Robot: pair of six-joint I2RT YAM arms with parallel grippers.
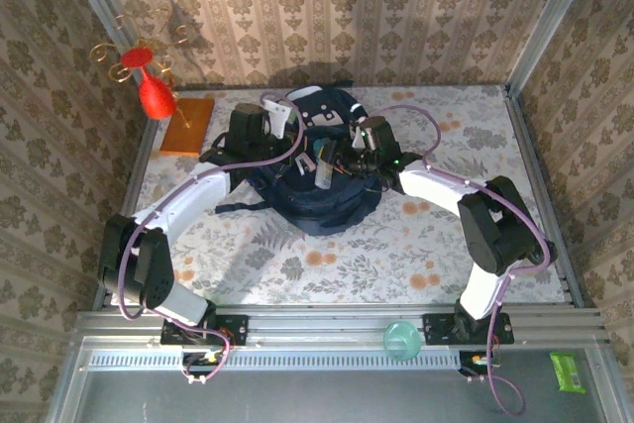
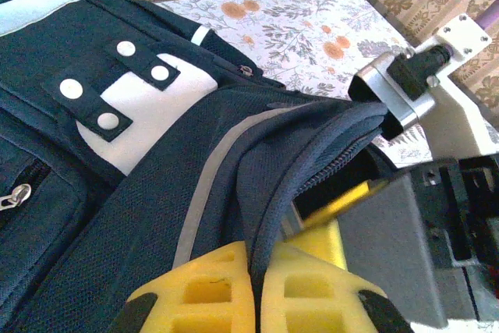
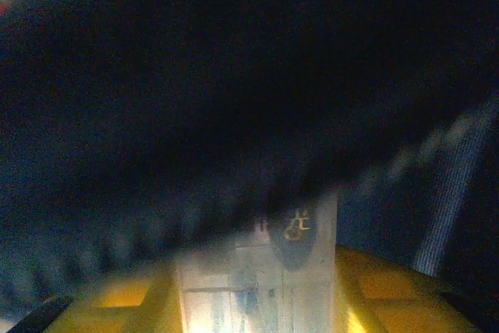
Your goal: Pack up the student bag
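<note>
From above, the student bag [image 1: 327, 200] lies at the middle of the flowered worktop [image 1: 416, 255], toward the far side. Both my arms reach onto it, my left gripper [image 1: 297, 144] and right gripper [image 1: 339, 160] close together at its top.

At my left wrist, my yellow fingers [image 2: 195, 294] are pinched together on the navy fabric beside the open zipper edge.

At my right wrist, dark blurred bag cloth hangs overhead, and my gripper is clamped on a pale box [image 3: 257, 271] between its fingers.
</note>
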